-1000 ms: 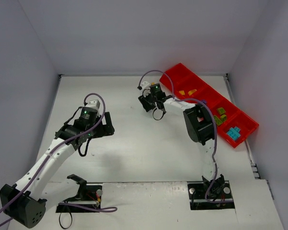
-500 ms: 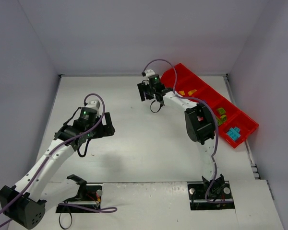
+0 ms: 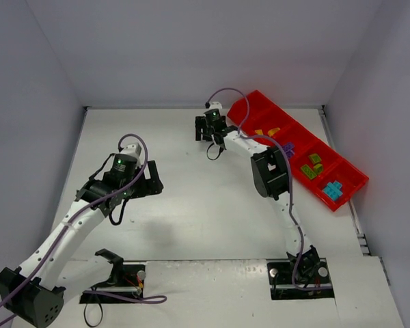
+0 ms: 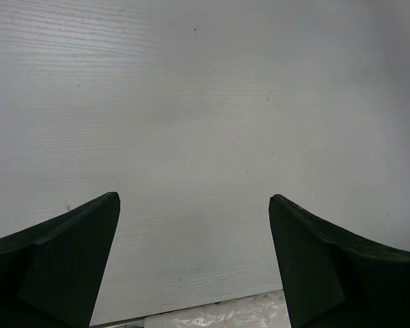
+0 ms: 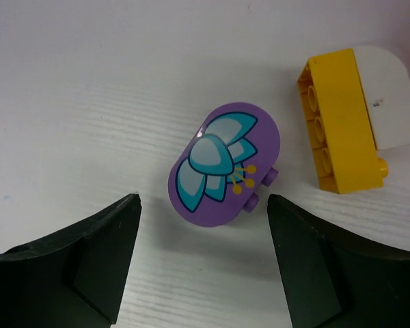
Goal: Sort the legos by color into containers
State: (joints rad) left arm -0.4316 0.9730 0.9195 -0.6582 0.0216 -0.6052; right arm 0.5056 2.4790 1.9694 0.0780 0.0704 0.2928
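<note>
In the right wrist view a purple oval lego (image 5: 224,166) with a printed cyan flower lies on the table just ahead of my open right gripper (image 5: 203,203), between its fingertips. An orange-yellow brick (image 5: 340,124) joined to a white piece (image 5: 389,96) lies to its right. From above, my right gripper (image 3: 208,131) sits at the far middle, left of the red tray (image 3: 244,108), and hides these pieces. The tray's compartments hold orange-yellow legos (image 3: 266,131), purple legos (image 3: 287,147), green legos (image 3: 311,165) and cyan legos (image 3: 333,189). My left gripper (image 3: 152,181) is open and empty over bare table (image 4: 193,198).
Grey walls enclose the white table on the left, back and right. The tray runs diagonally along the right wall. Purple cables loop off both arms.
My right gripper has moved toward the far wall and slightly left, away from the middle of the table. The left arm has barely shifted.
</note>
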